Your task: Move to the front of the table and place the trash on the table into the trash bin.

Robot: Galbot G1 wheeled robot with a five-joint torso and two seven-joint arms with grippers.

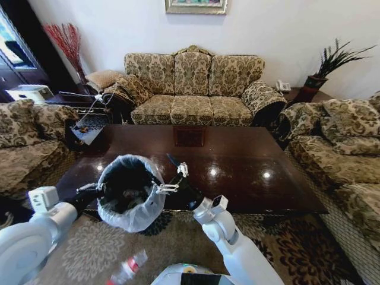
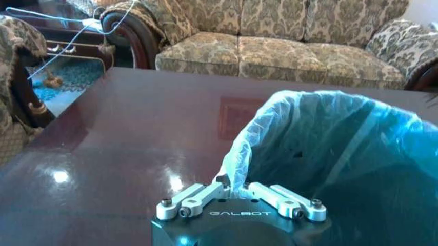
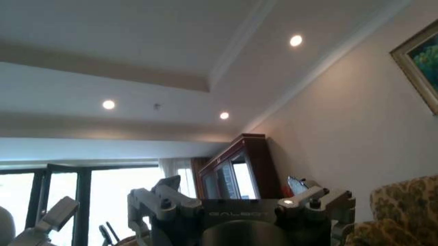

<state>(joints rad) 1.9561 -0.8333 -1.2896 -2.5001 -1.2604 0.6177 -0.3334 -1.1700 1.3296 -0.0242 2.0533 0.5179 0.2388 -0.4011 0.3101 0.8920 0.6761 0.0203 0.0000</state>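
Down by our base a bottle [image 1: 127, 268] lies on the carpet, off the surface [image 1: 249, 172]. We've got the bin [image 1: 127, 193] held at the near edge, left gripper [image 2: 236, 193] jaws pinching the bag's rim, presumably so litter can drop straight in. Our right gripper [image 1: 172, 181] hangs just beside the bin, tilted upward; its jaws look spread, holding nothing we can see.

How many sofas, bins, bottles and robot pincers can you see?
Sofas: 3
Bin: 1
Bottle: 1
Pincers: 2
Total: 7
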